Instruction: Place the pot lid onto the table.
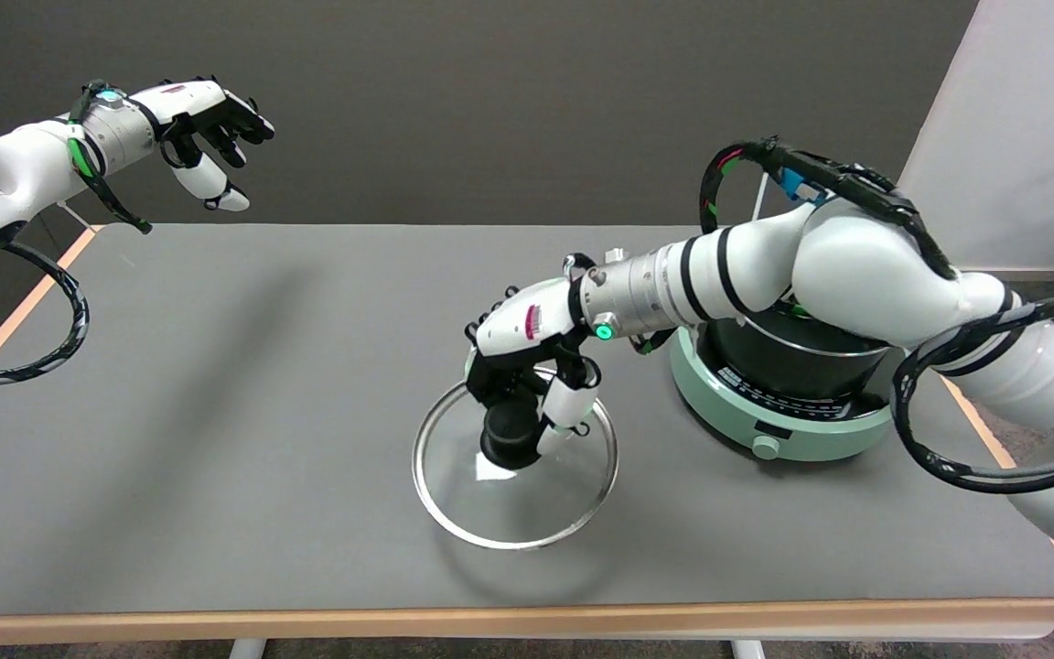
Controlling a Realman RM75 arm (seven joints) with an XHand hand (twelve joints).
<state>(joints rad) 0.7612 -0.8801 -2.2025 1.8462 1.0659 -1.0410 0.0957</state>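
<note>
The right robot hand (527, 371) reaches in from the right and closes its fingers around the black knob (509, 437) of the glass pot lid (516, 476), thumb on one side and the other fingers on the opposite side. The lid hangs directly below the robot hand, tilted, its metal rim over the grey table (216, 439); whether the rim touches the surface or hangs just above it cannot be told, though a faint shadow lies beneath its near edge. A small white patch shows through the glass beside the knob.

Behind and to the right of the robot hand, partly hidden by the forearm, stands a mint-green electric cooker base (779, 421) carrying a black pot (792, 352). A row of small white markings runs along the black control panel of the base, too small to read, and a round knob sits at its front. A small red label on the back of the robot hand is also unreadable. A green light glows at the wrist.
</note>
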